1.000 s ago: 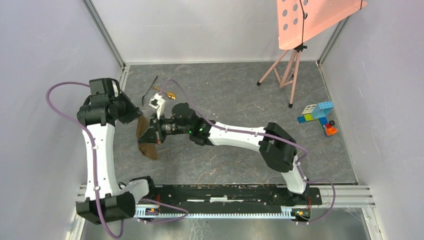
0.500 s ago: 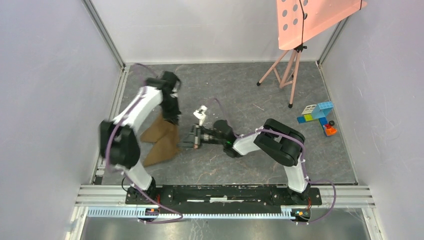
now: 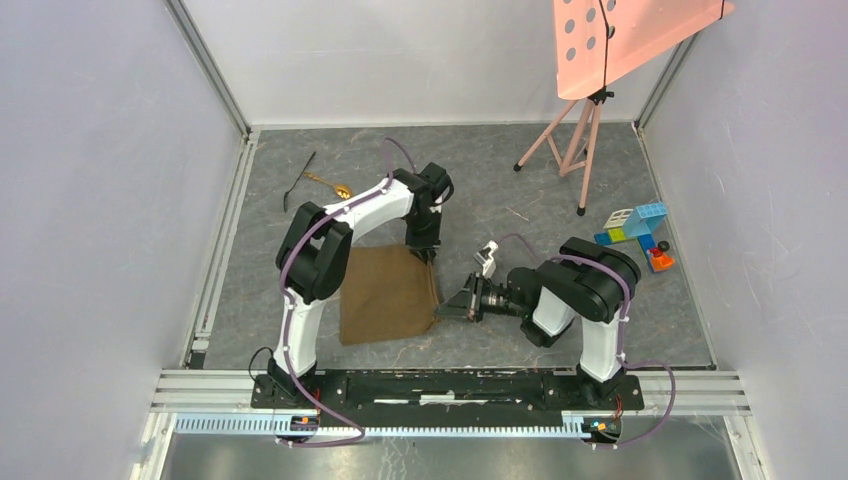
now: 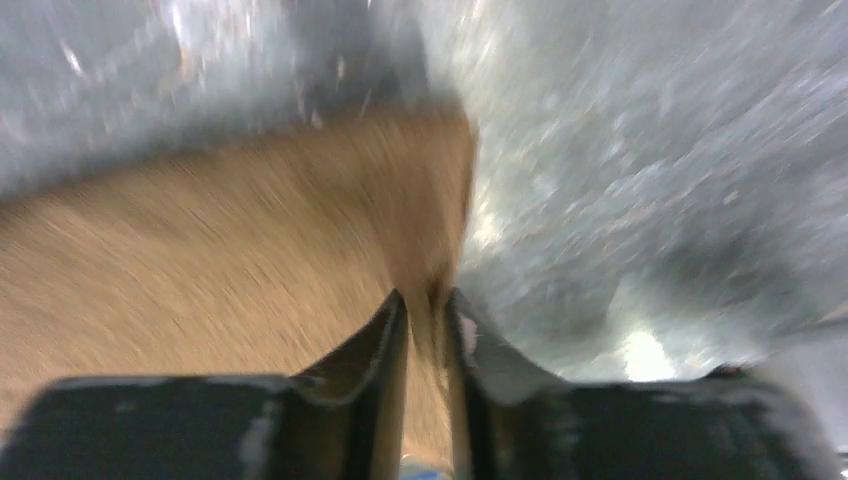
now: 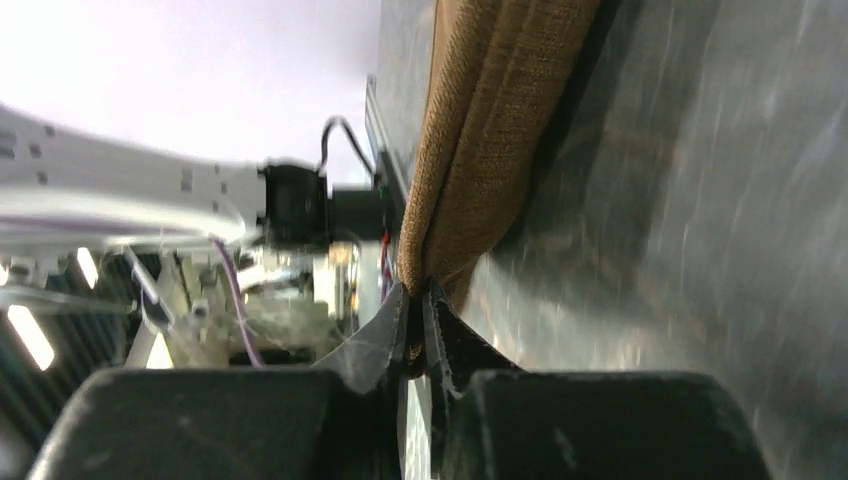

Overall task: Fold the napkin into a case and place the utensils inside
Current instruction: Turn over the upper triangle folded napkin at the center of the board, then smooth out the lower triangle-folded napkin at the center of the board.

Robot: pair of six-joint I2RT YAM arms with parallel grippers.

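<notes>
Where the top camera looks down on the mottled grey table (image 3: 560, 190), the napkin (image 3: 388, 293) lies flat as a brown oblong between the arms. The left gripper (image 3: 428, 255) is at its far right corner and the right gripper (image 3: 450, 305) at its near right corner. The slim black utensil (image 3: 298, 180) and shiny gold spoon (image 3: 330, 184) rest well apart from it, toward the far left. In the blurred left wrist view, the left gripper (image 4: 428, 330) has its dark fingers a narrow slit apart, with the soft cloth edge (image 4: 220, 240) caught between them. In the right wrist view, the right gripper (image 5: 418, 330) is almost closed, pinching the coarse woven napkin (image 5: 490, 120), which shows two layers.
</notes>
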